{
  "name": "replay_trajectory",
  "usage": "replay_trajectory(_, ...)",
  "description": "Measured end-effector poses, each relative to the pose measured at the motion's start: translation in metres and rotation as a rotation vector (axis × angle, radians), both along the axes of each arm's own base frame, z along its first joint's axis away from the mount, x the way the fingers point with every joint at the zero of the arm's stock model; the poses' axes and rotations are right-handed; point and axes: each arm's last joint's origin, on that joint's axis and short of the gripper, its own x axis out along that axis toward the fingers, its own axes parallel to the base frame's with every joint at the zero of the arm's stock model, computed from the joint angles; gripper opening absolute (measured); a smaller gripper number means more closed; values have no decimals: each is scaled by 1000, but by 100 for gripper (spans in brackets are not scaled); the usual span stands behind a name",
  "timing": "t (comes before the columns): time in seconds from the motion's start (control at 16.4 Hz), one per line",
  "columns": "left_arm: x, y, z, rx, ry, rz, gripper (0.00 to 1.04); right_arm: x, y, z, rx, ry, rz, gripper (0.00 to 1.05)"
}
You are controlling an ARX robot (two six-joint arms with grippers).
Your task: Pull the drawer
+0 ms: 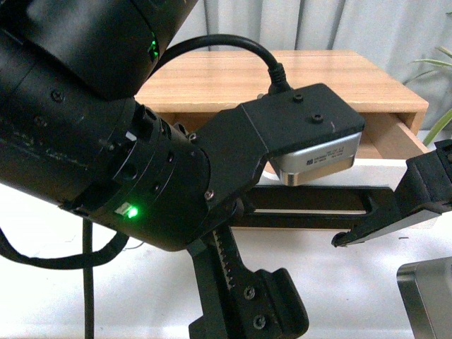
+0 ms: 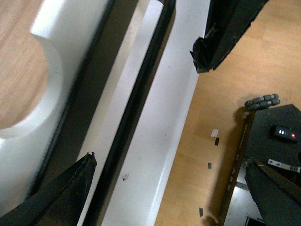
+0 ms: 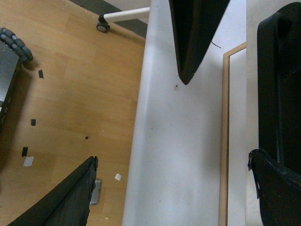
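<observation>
Release step by the look of it. The left hand (image 2: 143, 106) is spread wide with the long black bar handle (image 2: 148, 61) running right through the gap. One of its black fingers (image 2: 61, 197) sits on the side toward the half-round notch (image 2: 23, 84), the other out past the front's far edge, over the floor. Nothing's pinched anymore.

The wide white-fronted wooden drawer (image 2: 160, 132) sits in the small light wooden cabinet (image 1: 282, 81). From the front view it looks a bit out, with a wooden side showing on the right and a dark gap under the top. How far it's come, can't tell.

The right hand (image 3: 140, 121) is spread too, hanging in front of the white face and holding nothing.

Next move, imo: draw the open left fingers away from the bar and leave the drawer open. An angled pull could make the drawer bind, or the bar slip out of the fingers. Right arm probably wants to stay clear of the drawer.
</observation>
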Motion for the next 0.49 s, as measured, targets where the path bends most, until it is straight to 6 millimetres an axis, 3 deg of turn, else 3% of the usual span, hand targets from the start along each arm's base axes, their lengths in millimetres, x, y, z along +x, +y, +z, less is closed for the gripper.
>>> replay_trajectory(0.37, 12, 16, 36, -120, -54, 82, 98, 17, -12, 36, 68, -66, -69, 98)
replay_trajectory(0.49, 19, 35, 59, -214, -84, 163, 98, 21, -19, 50, 107, -72, -100, 98)
